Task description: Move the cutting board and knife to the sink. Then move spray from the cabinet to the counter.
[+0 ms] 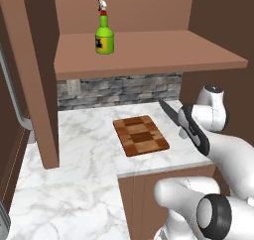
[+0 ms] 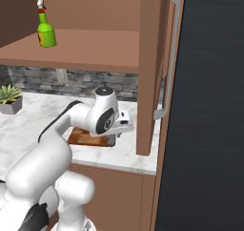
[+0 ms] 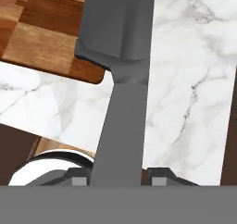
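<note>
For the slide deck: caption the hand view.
Gripper shut on the knife handle, blade pointing out over the cutting board corner and marble counter.

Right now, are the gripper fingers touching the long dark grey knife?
Touching. In the hand view the dark grey knife's handle runs down between the two fingers, which sit against its sides; the left base view shows it lifted off the white marble counter.
</note>
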Robot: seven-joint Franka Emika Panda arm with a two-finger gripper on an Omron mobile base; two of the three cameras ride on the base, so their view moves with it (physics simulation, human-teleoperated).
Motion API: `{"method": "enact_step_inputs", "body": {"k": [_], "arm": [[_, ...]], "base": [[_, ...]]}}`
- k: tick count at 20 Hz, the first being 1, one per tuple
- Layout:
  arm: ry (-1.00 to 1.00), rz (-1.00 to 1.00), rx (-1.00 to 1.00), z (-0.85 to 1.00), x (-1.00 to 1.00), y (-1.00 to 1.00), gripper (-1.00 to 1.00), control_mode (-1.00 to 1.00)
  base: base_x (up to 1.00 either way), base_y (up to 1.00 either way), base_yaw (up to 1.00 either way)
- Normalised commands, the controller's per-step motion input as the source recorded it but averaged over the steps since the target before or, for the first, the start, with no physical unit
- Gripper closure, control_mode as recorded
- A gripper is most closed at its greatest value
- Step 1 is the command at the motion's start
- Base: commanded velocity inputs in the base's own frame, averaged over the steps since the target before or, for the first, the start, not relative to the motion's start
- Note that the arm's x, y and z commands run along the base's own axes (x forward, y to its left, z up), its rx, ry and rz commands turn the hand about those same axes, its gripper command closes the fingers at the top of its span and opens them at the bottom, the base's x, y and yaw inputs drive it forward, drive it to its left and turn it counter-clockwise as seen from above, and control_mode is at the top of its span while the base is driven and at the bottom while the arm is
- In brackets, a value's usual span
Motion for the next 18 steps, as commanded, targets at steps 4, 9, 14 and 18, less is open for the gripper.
{"method": "enact_step_inputs", "body": {"k": [4, 9, 14, 18], "arm": [[0.00, 0.00, -0.01, 0.48, -0.66, 0.12, 1.00, -1.00], [0.00, 0.00, -0.04, 0.40, -0.61, 0.28, 1.00, -1.00], [0.00, 0.00, 0.00, 0.34, -0.56, 0.02, 1.00, -1.00], [0.00, 0.01, 0.00, 0.29, -0.60, 0.04, 1.00, -1.00]], "base": [[0.00, 0.00, 0.00], [0.00, 0.00, 0.00], [0.00, 0.00, 0.00], [0.00, 0.00, 0.00]]}}
